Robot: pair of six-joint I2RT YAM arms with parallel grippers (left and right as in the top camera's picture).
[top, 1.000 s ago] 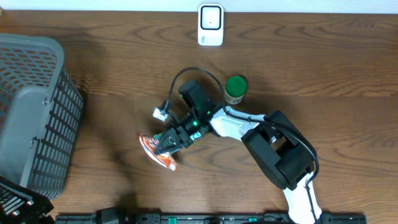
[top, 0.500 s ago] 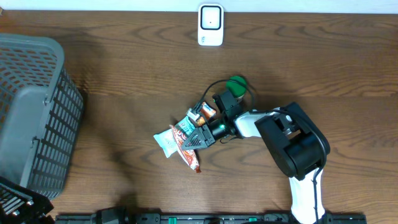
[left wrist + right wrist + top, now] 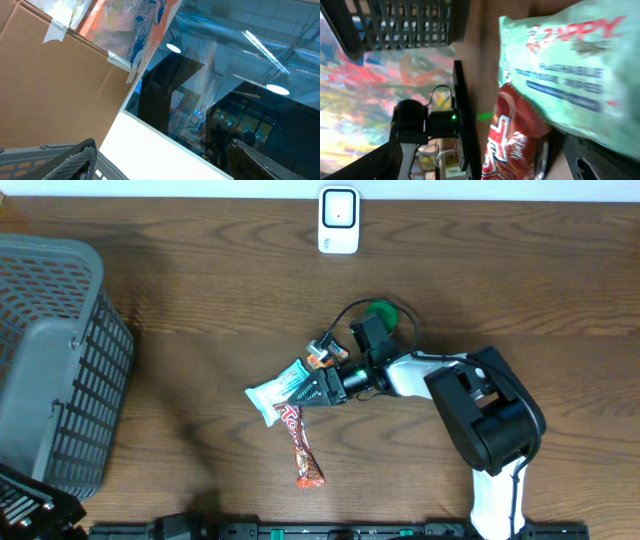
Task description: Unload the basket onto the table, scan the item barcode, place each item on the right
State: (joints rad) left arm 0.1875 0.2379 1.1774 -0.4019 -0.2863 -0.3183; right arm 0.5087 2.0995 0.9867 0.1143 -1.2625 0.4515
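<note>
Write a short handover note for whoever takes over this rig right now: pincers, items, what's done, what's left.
Left pincer: open, empty, by the basket at the near-left corner.
Right pincer: open at the mint-green wipes packet and red snack bar, which lie overlapping on the table.
Green round item: behind the right arm.
Scanner: far edge, nothing in front of it.
Done: no scan evident.
Left: pick an item, show its barcode to the scanner.

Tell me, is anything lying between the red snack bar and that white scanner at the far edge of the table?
Yes. The pale green packet overlaps the top end of the snack bar, and the open right gripper sits just beyond it, toward the scanner.
</note>
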